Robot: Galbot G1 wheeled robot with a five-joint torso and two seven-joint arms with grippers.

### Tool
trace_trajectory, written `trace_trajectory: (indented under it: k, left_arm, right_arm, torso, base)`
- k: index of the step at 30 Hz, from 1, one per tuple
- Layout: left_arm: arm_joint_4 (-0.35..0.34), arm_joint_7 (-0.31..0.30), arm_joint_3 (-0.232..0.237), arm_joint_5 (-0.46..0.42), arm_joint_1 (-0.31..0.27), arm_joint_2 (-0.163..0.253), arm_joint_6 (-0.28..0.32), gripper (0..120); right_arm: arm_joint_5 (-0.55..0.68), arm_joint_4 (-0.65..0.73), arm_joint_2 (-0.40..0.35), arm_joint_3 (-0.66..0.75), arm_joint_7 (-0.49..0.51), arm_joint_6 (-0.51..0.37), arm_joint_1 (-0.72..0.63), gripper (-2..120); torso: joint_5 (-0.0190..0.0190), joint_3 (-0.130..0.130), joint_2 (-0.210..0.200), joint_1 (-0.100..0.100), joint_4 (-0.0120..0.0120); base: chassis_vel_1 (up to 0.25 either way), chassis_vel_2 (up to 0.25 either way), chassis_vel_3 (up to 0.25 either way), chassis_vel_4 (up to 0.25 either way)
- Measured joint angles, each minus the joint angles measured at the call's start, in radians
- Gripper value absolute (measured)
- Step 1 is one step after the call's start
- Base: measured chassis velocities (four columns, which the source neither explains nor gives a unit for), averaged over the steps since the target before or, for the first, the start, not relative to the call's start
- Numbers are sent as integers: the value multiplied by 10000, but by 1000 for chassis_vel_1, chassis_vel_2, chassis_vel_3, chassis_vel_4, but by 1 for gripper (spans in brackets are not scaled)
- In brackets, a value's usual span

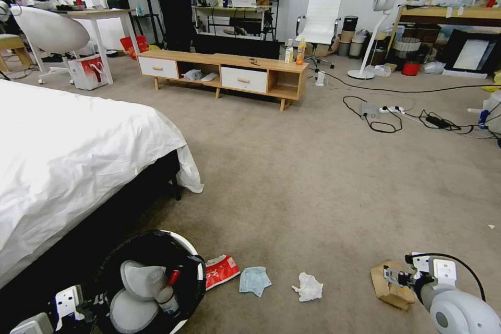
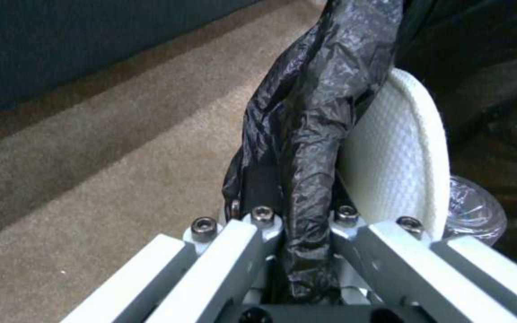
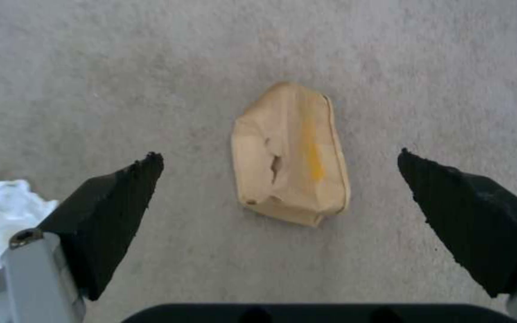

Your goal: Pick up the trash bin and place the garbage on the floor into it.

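Note:
The trash bin (image 1: pixel 194 254), white with a black bag liner, is at the lower left beside the bed. My left gripper (image 1: pixel 83 305) is shut on its rim, pinching the black liner (image 2: pixel 306 148) next to a white pad in the bin. A clear bottle (image 1: pixel 166 292) and a red can (image 1: pixel 175 274) lie inside. On the floor (image 1: pixel 313 193) lie a red-white snack wrapper (image 1: pixel 222 270), a light blue face mask (image 1: pixel 254 279), a white tissue wad (image 1: pixel 309 287) and a brown paper bag (image 1: pixel 389 288). My right gripper (image 3: pixel 278 154) hangs open well above the paper bag (image 3: pixel 291 152), one finger on each side.
A bed with a white sheet (image 1: pixel 78 156) fills the left side. A low wooden cabinet (image 1: pixel 224 70) stands farther off, with an orange drink bottle (image 1: pixel 300 51) on it. Cables and a power strip (image 1: pixel 391 110) lie at the right rear. The tissue wad (image 3: pixel 1 206) lies beside one right finger.

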Motion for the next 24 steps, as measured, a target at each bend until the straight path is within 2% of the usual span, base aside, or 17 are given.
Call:
trace_trajectory:
  k: [24]
  left_arm:
    - [179, 3, -98, 24, -34, 14, -6, 2]
  right_arm:
    - [-722, -3154, 298, -587, -745, 918, 1156, 100]
  torso:
    - [0, 0, 1, 0, 0]
  base:
    - [0, 0, 0, 0]
